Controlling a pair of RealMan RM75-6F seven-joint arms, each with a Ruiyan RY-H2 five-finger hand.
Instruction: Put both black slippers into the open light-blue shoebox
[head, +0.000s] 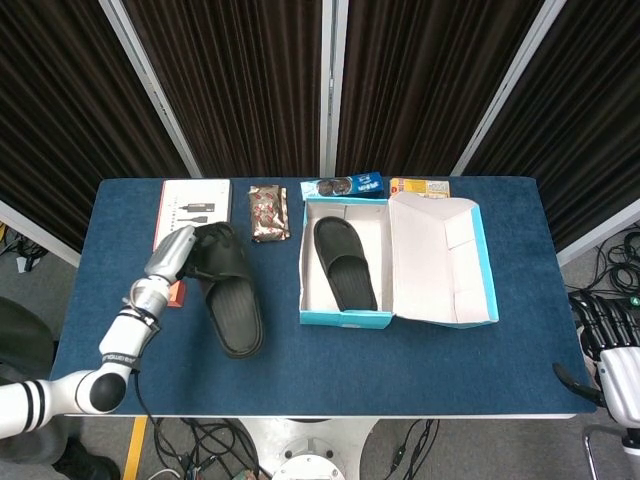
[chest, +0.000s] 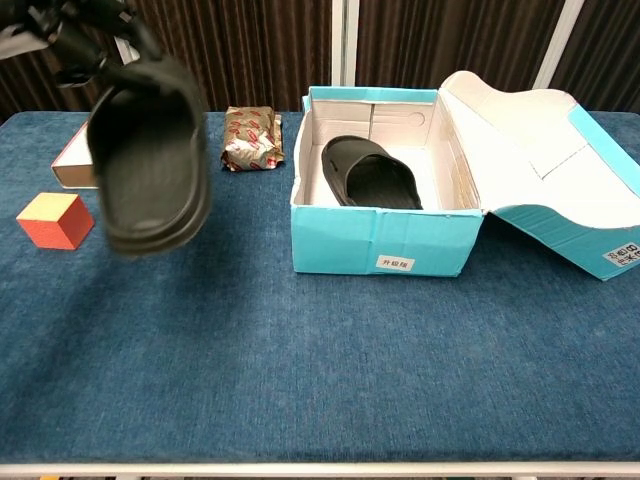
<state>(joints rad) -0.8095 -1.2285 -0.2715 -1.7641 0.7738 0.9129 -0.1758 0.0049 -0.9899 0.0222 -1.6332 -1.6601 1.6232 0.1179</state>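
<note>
The left hand (head: 178, 252) is gripping the second slipper (chest: 148, 165) by its toe end, dangling it clear of the table, heel hanging down. The shoebox (chest: 380, 240) is lying to the hand's right, one slipper already inside; the right hand (head: 612, 352) is idling, fingers apart, well beyond the box.

shoebox (chest: 380, 240) | front white label (chest: 397, 262) | print too small to read
</note>
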